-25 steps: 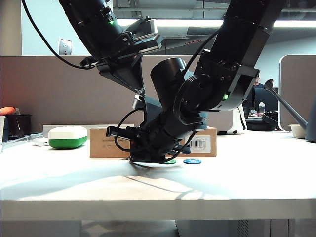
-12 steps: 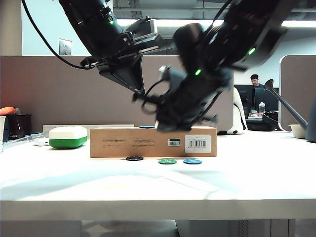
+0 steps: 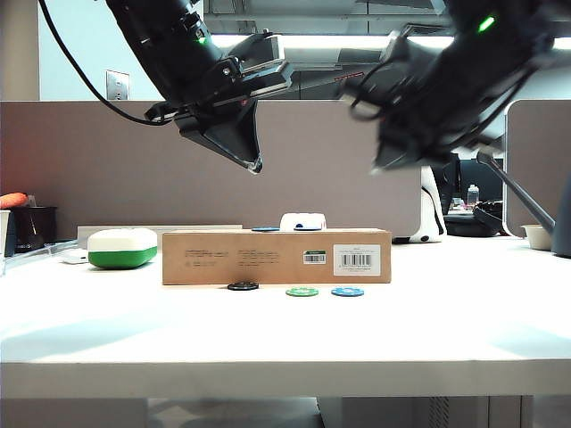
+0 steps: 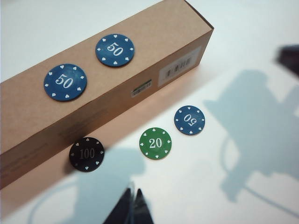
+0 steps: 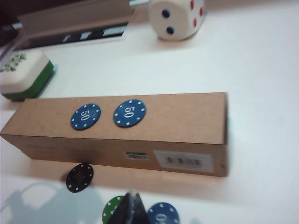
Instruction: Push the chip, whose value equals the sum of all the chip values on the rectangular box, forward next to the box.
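The chip [image 4: 86,154], marked 100, lies on the desk [image 3: 446,321] just beside the rectangular box [image 3: 277,257]. Both the left end effector [image 4: 132,205] and the right end effector [image 5: 131,205] are held above the box, fingers pressed together, nothing gripped.

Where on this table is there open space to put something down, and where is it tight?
Bare table lies right of the rectangular box and in front of the chip row. It's tight along the box front: the black chip sits against it, with the green chip and blue chip close by. The left gripper and right gripper hang above.
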Available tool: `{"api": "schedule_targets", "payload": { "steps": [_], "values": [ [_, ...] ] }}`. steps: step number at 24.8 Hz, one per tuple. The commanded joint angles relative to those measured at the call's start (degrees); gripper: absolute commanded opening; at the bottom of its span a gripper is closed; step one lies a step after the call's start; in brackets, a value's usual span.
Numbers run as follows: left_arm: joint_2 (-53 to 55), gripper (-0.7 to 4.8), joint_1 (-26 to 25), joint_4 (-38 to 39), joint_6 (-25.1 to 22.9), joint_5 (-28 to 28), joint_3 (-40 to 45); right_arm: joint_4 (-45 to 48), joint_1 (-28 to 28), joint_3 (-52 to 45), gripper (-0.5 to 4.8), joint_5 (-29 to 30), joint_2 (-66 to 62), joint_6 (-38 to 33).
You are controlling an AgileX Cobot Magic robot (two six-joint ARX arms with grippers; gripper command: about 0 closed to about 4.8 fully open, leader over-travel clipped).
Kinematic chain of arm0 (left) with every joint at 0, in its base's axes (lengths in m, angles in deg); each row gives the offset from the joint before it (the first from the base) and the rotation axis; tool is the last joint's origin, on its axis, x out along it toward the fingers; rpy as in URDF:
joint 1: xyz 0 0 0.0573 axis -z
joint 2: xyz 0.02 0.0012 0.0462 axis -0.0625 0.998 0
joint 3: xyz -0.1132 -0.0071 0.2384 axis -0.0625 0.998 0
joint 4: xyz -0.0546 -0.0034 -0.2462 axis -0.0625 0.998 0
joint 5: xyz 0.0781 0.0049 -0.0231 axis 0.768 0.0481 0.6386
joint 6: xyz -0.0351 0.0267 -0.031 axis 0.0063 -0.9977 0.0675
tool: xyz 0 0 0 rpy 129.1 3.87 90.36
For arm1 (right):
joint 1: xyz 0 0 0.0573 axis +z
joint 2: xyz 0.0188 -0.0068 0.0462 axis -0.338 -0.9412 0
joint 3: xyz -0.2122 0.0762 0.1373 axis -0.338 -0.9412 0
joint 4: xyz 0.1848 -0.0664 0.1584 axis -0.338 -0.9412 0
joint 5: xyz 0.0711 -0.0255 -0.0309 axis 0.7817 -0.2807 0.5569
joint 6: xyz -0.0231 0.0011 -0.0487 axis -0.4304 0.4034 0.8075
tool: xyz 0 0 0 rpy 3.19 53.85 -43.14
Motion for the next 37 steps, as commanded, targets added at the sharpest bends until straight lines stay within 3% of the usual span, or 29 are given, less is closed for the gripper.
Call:
{"api": "schedule_targets", "payload": {
  "steps": [1,10,15,21,31,35,37],
  "values": [
    [-0.2,-0.05,0.1,-0.4,-0.2,0.0,0.0,-1.4,0.1,-5.6,-0.05,-2.9,10.2,0.2],
    [-0.2,-0.05,0.1,-0.4,-0.2,0.0,0.0,-25.4,0.1,-14.7,-0.05,-4.7,44.7,0.9],
    [-0.3,-0.05,0.1,-0.4,-0.2,0.0,0.0,-36.7,0.1,-17.2,-0.05,-5.1,57.6,0.9],
    [-3.1,-0.05,0.1,-0.4,-0.2,0.0,0.0,-39.2,0.1,-17.6,-0.05,-5.2,66.3,0.8],
    [-18.5,-0.05,0.1,-0.3,-0.2,0.0,0.0,-39.2,0.1,-17.6,-0.05,-5.2,72.7,0.9],
    [-26.0,-0.06,-2.2,-0.5,-8.3,9.2,0.0,-39.2,0.1,-17.6,-0.05,-5.2,72.6,0.9],
    [-31.5,-0.05,-6.8,-0.8,-12.2,11.4,0.0,-39.2,0.1,-17.6,-0.05,-5.3,72.6,0.9]
  ]
}}
